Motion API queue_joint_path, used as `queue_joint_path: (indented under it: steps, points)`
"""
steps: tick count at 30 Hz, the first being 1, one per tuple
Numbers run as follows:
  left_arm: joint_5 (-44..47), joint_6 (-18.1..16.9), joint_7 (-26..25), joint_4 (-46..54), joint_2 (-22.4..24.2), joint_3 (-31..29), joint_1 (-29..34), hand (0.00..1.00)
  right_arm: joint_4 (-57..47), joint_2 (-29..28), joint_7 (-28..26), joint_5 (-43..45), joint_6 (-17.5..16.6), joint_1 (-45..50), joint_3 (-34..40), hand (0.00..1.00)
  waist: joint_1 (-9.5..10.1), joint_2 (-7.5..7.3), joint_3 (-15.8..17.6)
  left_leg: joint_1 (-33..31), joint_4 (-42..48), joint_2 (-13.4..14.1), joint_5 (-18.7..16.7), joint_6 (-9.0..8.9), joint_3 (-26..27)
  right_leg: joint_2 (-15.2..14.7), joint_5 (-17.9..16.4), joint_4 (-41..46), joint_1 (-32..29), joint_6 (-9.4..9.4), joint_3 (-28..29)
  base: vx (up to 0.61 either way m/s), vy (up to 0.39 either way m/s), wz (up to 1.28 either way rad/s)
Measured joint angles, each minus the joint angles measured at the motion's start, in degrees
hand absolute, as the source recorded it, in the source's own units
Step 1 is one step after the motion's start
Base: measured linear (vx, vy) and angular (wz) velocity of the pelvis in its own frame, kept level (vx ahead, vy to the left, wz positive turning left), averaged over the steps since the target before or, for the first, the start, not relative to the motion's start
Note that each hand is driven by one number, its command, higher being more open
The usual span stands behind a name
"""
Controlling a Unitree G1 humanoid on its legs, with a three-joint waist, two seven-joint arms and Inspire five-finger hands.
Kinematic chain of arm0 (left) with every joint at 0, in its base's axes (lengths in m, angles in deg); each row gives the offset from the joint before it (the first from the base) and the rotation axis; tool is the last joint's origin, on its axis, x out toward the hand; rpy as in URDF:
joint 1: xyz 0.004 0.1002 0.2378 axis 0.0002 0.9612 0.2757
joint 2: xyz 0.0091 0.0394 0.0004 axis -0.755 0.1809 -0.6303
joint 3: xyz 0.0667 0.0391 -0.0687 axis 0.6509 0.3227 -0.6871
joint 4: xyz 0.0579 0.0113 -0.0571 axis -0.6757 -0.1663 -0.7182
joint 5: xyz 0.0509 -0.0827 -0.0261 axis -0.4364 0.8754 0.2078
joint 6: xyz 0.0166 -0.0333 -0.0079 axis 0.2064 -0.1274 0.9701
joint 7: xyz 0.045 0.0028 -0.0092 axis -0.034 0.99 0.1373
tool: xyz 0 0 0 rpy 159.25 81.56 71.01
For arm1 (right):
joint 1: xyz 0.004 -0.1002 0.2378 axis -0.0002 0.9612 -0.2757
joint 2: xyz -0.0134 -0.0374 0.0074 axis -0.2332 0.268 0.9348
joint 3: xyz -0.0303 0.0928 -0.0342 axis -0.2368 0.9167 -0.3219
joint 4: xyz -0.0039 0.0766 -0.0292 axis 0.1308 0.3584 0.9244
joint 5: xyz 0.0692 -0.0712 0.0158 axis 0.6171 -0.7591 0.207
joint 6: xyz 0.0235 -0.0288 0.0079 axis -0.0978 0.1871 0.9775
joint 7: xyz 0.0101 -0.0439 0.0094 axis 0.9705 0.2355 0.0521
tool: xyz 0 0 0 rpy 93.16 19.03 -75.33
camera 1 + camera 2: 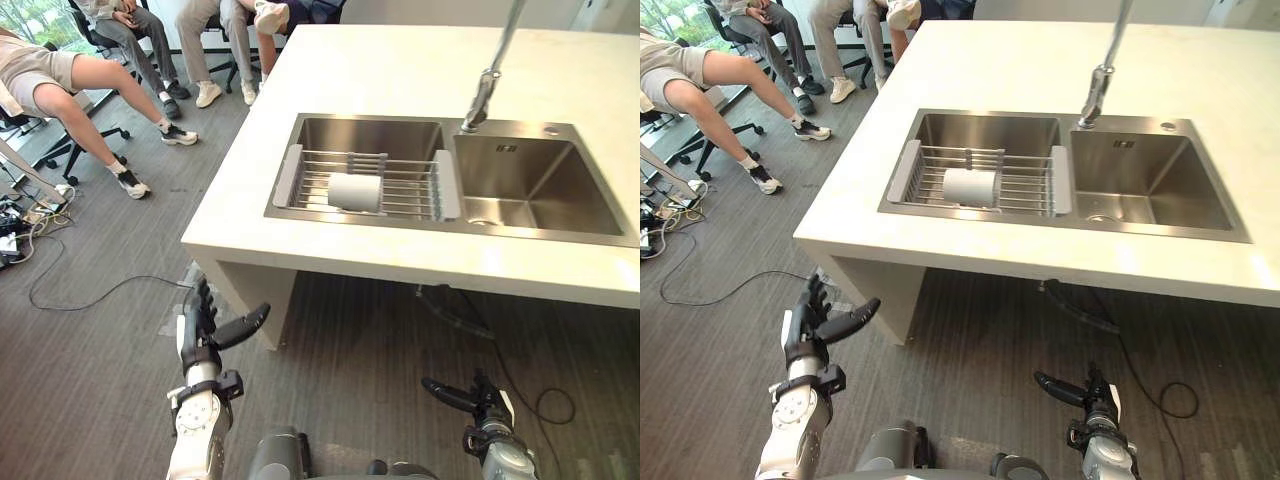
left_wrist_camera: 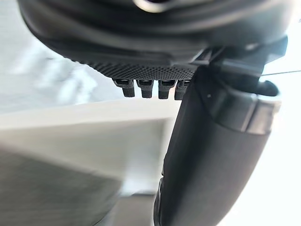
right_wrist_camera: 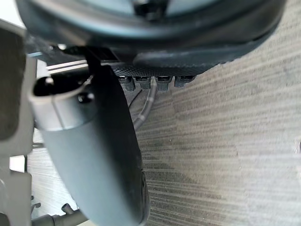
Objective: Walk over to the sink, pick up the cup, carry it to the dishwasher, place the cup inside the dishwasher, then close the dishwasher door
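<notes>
A white cup (image 1: 354, 191) lies on its side on a wire rack (image 1: 400, 185) set across the left basin of a steel double sink (image 1: 520, 190). The sink is sunk into a white counter (image 1: 400, 70). My left hand (image 1: 203, 333) is low at the lower left, below the counter's edge and well short of the cup, fingers straight and thumb spread, holding nothing. My right hand (image 1: 470, 398) hangs low at the lower right over the floor, also open and empty. In the left wrist view the left hand (image 2: 207, 155) has the counter's pale edge beyond it.
A tall faucet (image 1: 488, 85) rises between the basins. Several seated people on office chairs (image 1: 110, 90) are at the upper left. Cables (image 1: 40, 220) lie on the grey floor at the left. A dark hose (image 1: 450, 305) lies under the counter.
</notes>
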Motion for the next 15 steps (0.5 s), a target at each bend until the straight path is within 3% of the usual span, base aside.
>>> queue_joint_path:
  steps: [1,2,4,6,8,10,11,13,15]
  points:
    - [-1.94,-0.45,-1.53,1.97,-0.24,-0.17,-0.74,1.00,0.70,-1.41,0.12,-0.19,0.21,0.17,0.10,1.00,0.77,-1.28,0.16,1.82,-0.21,-1.69,0.16,2.73,0.86,-1.85,-1.03,0.48,1.03,0.71,1.01,0.38,0.219,-0.04]
    - [-2.65,-0.59,-2.83,6.28,-0.25,-0.27,-0.37,1.00,0.16,-2.38,-0.10,-0.52,0.04,0.68,-0.05,1.00,0.88,-2.72,0.09,1.96,-0.57,-3.06,-1.06,3.72,0.97,-2.99,-1.66,0.40,0.95,1.37,3.02,0.31,0.177,0.01]
    - [-4.36,-0.68,-4.29,11.86,-0.11,-0.44,0.10,1.00,0.25,-2.70,-0.19,-0.63,-0.14,0.20,-1.23,1.00,1.36,-4.17,0.52,1.64,1.41,-4.29,-3.36,4.66,1.85,-4.40,-2.24,-0.37,1.70,1.85,5.85,0.22,0.119,-0.07]
    - [-6.43,-0.79,-5.54,17.28,0.05,-0.26,1.73,1.00,0.20,-2.80,-0.46,-0.68,-0.26,-0.10,-1.26,1.00,2.02,-4.24,0.47,2.00,4.43,-4.25,-6.61,5.22,3.28,-5.11,-2.28,0.26,2.38,1.96,7.17,0.24,0.142,-0.37]
    - [-8.06,-1.31,-6.31,22.16,-0.02,0.77,2.85,1.00,0.24,-2.80,-0.67,-0.70,-0.38,0.12,-1.25,1.00,1.96,-4.21,0.45,3.81,4.89,-4.23,-9.23,5.34,3.77,-5.76,-3.41,6.11,1.22,3.85,7.74,0.17,0.120,-0.29]
    - [-9.61,-3.07,-6.96,25.68,-1.23,3.60,3.08,1.00,0.27,-2.81,-1.02,-1.04,-0.43,0.88,-1.60,1.00,1.29,-4.33,0.44,7.54,3.68,-4.39,-11.08,5.41,4.22,-8.00,-4.73,25.02,-5.77,9.72,8.00,0.16,0.088,-0.13]
    - [-9.62,-3.52,-7.01,26.11,-1.82,4.39,3.14,1.00,0.43,-2.81,-1.14,-1.08,-0.43,1.16,-1.93,1.00,0.72,-4.41,0.37,8.42,3.43,-4.47,-11.36,5.60,4.18,-8.64,-4.63,29.42,-7.52,10.10,7.95,0.21,0.058,0.00]
    - [-9.62,-4.27,-6.92,27.62,-3.38,6.86,3.66,1.00,1.03,-2.83,-1.53,-1.20,-0.42,1.95,-3.61,1.00,-0.78,-4.51,0.22,11.74,2.00,-4.48,-12.15,6.02,3.91,-10.17,-5.83,38.34,-13.18,7.94,5.57,0.23,0.035,0.05]
    - [-9.60,-4.69,-6.50,27.47,-3.69,9.14,3.65,1.00,1.47,-2.83,-1.79,-1.22,-0.43,2.58,-4.80,1.00,-1.59,-4.46,-0.15,13.55,0.26,-4.29,-12.08,5.50,3.57,-10.43,-7.24,37.41,-16.64,5.45,3.67,0.28,-0.053,0.11]
